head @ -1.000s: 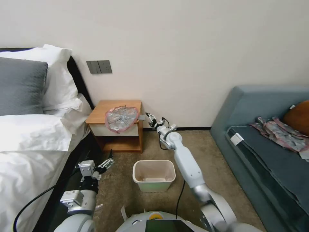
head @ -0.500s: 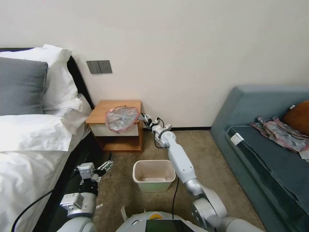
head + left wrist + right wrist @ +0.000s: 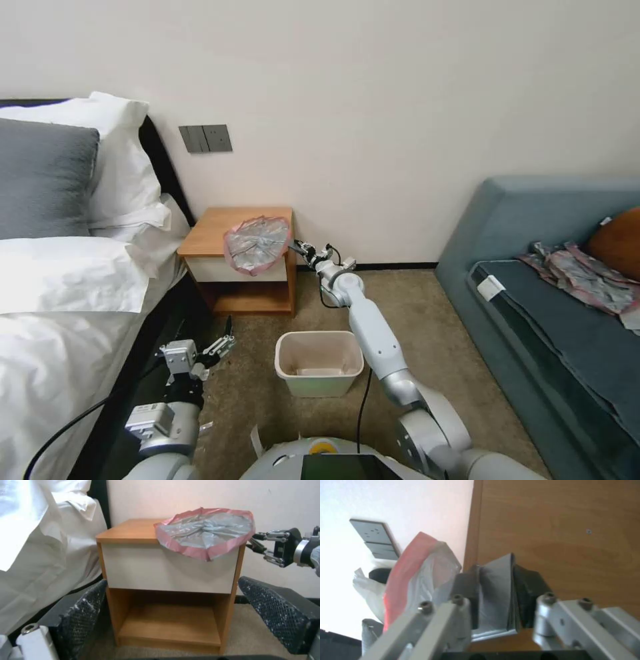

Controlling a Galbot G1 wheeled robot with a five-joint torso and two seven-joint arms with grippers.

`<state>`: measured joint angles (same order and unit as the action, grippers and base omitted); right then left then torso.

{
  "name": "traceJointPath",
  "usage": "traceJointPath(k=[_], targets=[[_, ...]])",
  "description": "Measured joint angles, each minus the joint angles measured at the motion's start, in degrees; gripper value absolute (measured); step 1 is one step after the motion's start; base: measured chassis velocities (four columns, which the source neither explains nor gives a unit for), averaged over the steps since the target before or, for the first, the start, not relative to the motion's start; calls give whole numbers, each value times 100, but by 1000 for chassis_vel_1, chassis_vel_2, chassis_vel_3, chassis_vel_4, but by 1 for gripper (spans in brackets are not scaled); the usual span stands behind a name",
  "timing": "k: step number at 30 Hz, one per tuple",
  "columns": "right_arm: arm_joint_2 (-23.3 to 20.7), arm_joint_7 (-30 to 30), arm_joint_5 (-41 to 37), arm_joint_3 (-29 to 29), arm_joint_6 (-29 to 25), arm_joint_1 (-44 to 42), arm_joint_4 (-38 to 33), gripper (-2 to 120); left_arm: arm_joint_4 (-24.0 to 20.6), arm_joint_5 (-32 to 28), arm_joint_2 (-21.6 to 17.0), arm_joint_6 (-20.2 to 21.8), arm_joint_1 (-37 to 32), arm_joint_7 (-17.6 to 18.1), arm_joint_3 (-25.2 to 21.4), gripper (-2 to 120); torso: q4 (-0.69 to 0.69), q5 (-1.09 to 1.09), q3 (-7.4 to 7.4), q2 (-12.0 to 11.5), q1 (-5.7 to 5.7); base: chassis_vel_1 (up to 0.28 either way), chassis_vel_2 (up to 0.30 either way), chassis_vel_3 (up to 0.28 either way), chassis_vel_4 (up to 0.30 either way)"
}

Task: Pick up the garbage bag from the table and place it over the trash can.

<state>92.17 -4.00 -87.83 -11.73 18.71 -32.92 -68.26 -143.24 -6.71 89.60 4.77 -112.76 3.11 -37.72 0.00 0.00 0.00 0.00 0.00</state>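
Head view: right gripper [image 3: 298, 247] at the table's [image 3: 207, 241] right edge, frame centre, pinching the garbage bag [image 3: 257, 243]

Its fingers [image 3: 465, 585] are clamped tight on a folded grey tab of the bag, which drapes over the table's front corner; trash can [image 3: 319, 363] on the floor below, left gripper [image 3: 223, 337] spread wide, lower left

we note the garbage bag [image 3: 420, 580] is cut by the right wrist view's edge, and its clamped grey fold passes behind the right gripper [image 3: 495, 597]. the table [image 3: 220, 230] has its front right corner hidden beneath the bag. the sofa [image 3: 533, 280] runs off the frame.
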Motion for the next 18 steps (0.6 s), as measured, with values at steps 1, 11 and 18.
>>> traceJointPath(k=[1,11,18], targets=[[-1,0,-4,3,-7,-4,-19,18,0,4,-1,-6,-2,0,0,100,0,0,0,0,0,0,0,0,0],[-28,-107,-104,104,-36,-136,-402,0,0,44,0,-60,-3,-1,2,100,1,0,0,0,0,0,0,0,0],[-347,-445,-360,283,-152,-455,-1194,0,0,57,-17,-105,32,1,20,100,0,1,0,0,0,0,0,0,0]])
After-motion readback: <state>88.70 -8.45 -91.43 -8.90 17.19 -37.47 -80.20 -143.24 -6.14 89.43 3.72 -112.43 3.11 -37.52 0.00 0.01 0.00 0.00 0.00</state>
